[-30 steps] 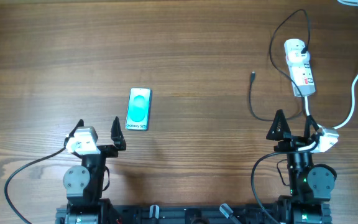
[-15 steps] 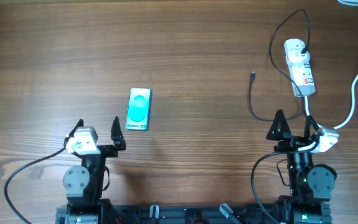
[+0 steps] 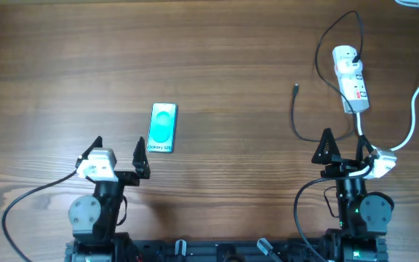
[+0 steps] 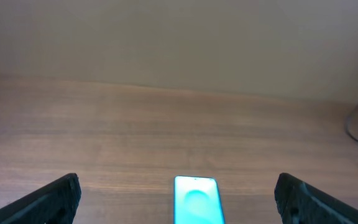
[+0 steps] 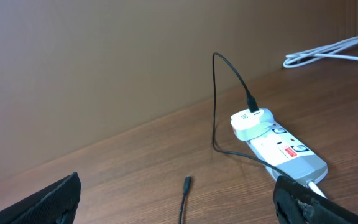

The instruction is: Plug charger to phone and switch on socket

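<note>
Fingers: left gripper (image 3: 118, 148), right gripper (image 3: 344, 143) spread wide, empty.
Charger tip (image 3: 296, 88): far-left of right gripper, the nearer arm.
Phone (image 3: 162, 128): lengthwise near-far, just beyond left gripper.

Phone (image 3: 162, 128) lies flat on table (image 3: 209, 51), screen up, left of centre, just far-right of left tool (image 3: 116, 144). That tool's jaws are spread, holding nothing. Socket (image 3: 350, 80) at far right, white adapter in its far end. Charger (image 3: 294, 116) loops from the adapter, its tip loose on the table left of socket. Right tool (image 3: 345, 138) has jaws spread, empty. White cord (image 3: 415, 102) runs off at far right.
</note>
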Tool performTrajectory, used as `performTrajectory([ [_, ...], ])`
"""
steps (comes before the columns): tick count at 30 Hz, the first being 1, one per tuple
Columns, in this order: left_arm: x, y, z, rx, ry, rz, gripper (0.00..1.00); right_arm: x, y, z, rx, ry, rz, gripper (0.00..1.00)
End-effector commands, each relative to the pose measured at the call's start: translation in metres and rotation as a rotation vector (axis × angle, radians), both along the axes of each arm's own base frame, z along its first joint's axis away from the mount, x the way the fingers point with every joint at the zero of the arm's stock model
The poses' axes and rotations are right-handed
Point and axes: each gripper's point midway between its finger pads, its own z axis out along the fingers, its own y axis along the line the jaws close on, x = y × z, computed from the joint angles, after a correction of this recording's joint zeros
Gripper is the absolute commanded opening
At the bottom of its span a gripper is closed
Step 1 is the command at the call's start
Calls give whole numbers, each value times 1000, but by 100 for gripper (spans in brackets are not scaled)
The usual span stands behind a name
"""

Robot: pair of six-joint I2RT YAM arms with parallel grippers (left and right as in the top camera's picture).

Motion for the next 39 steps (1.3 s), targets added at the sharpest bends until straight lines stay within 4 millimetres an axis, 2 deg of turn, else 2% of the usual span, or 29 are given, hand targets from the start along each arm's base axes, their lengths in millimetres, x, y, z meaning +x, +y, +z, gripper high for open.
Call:
performTrajectory([
  [1,-10,-10,47,3,-56,-59,100,-1,-2,3,-19,-11,-12,100],
  [4,-12,-19,74,-2,-23,-108,100,-1,-2,3,-19,-11,-12,100],
  [6,-8,-27,90,-14,62,-156,100,-1,-2,3,-19,-11,-12,99],
  [11,16,-39,128,-44,315,-218,100,-1,-2,3,-19,-11,-12,100],
  [14,37,-43,130,-35,498,-205,100,-1,-2,3,-19,-11,-12,100],
  [16,49,-48,119,1,614,-191,100,-1,-2,3,-19,-11,-12,100],
  [19,61,-51,89,91,753,-142,100,-1,-2,3,-19,-11,-12,100],
  [20,63,-50,66,143,841,-116,100,-1,-2,3,-19,-11,-12,100],
  [21,66,-53,51,161,895,-119,100,-1,-2,3,-19,-11,-12,100],
  [25,80,-58,5,187,1046,-121,100,-1,-2,3,-19,-11,-12,100],
  [30,91,-60,-67,220,1258,-117,100,-1,-2,3,-19,-11,-12,100],
  [36,99,-63,-120,237,1373,-117,100,-1,-2,3,-19,-11,-12,100],
  [39,102,-63,-136,255,1394,-132,100,-1,-2,3,-19,-11,-12,100],
])
